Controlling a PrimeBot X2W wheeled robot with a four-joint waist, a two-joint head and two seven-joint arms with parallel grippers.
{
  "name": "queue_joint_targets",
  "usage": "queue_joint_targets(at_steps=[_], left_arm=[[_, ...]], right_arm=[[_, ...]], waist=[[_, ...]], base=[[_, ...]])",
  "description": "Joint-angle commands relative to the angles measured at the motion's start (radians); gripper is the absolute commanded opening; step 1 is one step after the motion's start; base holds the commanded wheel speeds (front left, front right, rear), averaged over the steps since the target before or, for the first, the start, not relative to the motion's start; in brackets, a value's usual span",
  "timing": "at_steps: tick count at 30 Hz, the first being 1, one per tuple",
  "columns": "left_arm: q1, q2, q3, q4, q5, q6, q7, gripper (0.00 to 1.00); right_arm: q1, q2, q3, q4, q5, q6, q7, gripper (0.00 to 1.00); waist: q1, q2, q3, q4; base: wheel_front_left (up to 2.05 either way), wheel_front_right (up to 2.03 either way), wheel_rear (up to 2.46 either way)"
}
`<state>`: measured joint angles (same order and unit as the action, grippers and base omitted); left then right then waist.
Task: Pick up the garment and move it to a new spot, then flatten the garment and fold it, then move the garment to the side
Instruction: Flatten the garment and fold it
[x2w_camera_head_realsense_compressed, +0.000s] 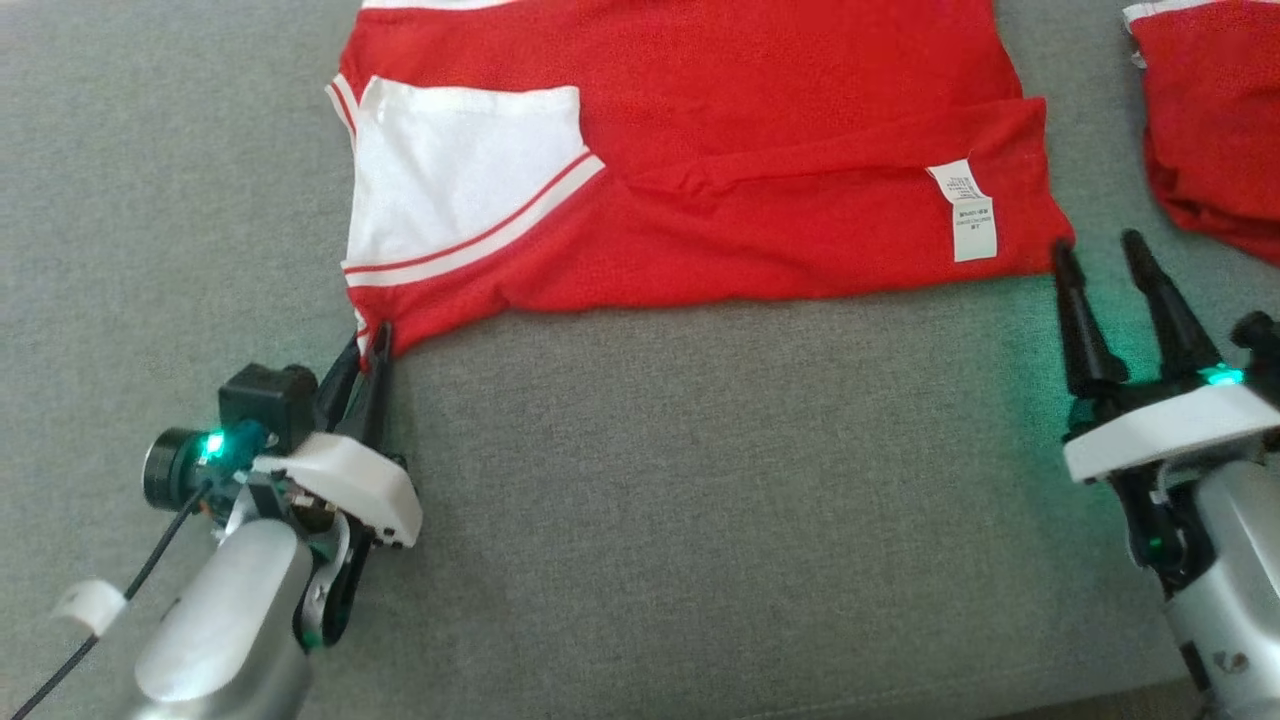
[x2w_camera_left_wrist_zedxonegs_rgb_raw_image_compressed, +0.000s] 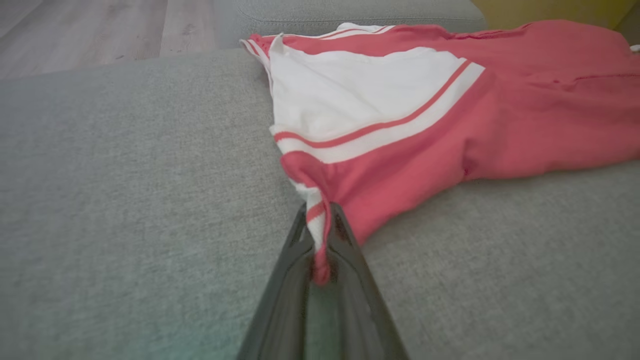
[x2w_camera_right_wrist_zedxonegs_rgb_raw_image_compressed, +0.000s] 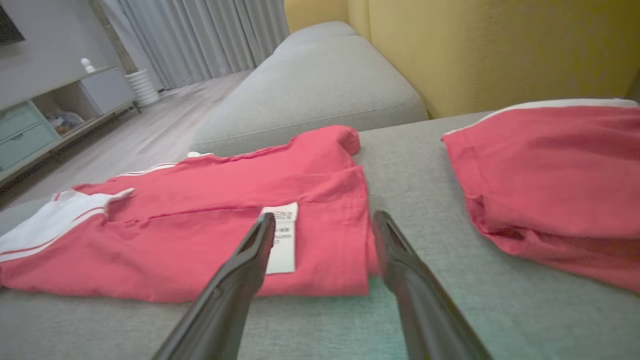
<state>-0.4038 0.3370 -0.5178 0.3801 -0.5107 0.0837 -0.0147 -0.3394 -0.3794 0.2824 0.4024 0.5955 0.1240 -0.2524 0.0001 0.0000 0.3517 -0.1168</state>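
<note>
- Dark fingers (x2w_camera_left_wrist_zedxonegs_rgb_raw_image_compressed: 295, 280) of the left gripper (x2w_camera_left_wrist_zedxonegs_rgb_raw_image_compressed: 320, 212), nearest the lens at bottom centre of the left wrist view, clenched on a bunched, striped corner of the garment (x2w_camera_left_wrist_zedxonegs_rgb_raw_image_compressed: 425, 135).
- Corner taken rather than the middle, probably so the cloth can be lifted or drawn taut by its edge.
- Cloth between the fingers twisted into a narrow rope; grip looks deep enough to hold.
- Right gripper (x2w_camera_head_realsense_compressed: 1097, 247), at the right edge of the head view, spread wide and holding nothing.
- Tips placed either side of the opposite near corner, just beside the white label (x2w_camera_head_realsense_compressed: 965, 210); likely lined up to close there as a matching hold.
- Garment red with a white panel (x2w_camera_head_realsense_compressed: 450, 190), across the upper middle of the head view, lying on the grey couch (x2w_camera_head_realsense_compressed: 700, 520).
- Lower flap doubled over with a long crease, so not yet flat.
- Second red piece (x2w_camera_head_realsense_compressed: 1215, 120) at upper right, well apart from the left gripper and near the right one, touched by neither.
- Judged stage: securing both near corners before a lift or stretch.
- Risk: a one-sided pull skewing the cloth if the right side misses its corner.
</note>
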Motion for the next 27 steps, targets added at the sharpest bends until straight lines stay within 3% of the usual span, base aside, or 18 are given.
queue_joint_targets(at_steps=[1, 13, 14, 16, 18, 27], left_arm=[[-0.006, 0.042, 0.033, -0.038, 0.006, 0.009, -0.003, 0.00], [0.006, 0.088, 0.032, -0.159, 0.022, 0.035, 0.026, 0.00], [0.005, 0.089, 0.031, -0.164, 0.023, 0.036, 0.026, 0.00], [0.005, 0.089, 0.028, -0.172, 0.023, 0.037, 0.026, 0.00], [0.005, 0.088, 0.026, -0.177, 0.022, 0.037, 0.024, 0.00], [0.047, 0.077, 0.016, -0.196, 0.015, 0.050, -0.003, 0.00]], right_arm=[[-0.010, -0.001, -0.012, -0.001, -0.002, 0.007, -0.009, 1.00], [-0.157, 0.066, -0.029, 0.275, -0.002, 0.007, 0.076, 1.00], [-0.169, 0.068, -0.023, 0.295, 0.002, 0.007, 0.091, 0.95], [-0.189, 0.068, -0.005, 0.326, 0.011, 0.007, 0.116, 0.63], [-0.201, 0.067, 0.015, 0.351, 0.034, 0.007, 0.151, 0.02], [-0.178, -0.017, 0.090, 0.337, 0.086, 0.007, 0.129, 0.00]], waist=[[-0.0001, 0.0000, -0.003, 0.005], [-0.0001, 0.0000, 0.003, 0.036], [-0.0001, 0.0000, 0.004, 0.039], [-0.0001, 0.0000, 0.004, 0.045], [-0.0001, 0.0000, 0.003, 0.051], [-0.0001, 0.0000, -0.041, 0.081]], base=[[0.00, 0.00, 0.00], [0.00, 0.00, 0.00], [0.00, 0.00, 0.00], [0.00, 0.00, 0.00], [0.00, 0.00, 0.00], [0.00, 0.00, 0.00]])
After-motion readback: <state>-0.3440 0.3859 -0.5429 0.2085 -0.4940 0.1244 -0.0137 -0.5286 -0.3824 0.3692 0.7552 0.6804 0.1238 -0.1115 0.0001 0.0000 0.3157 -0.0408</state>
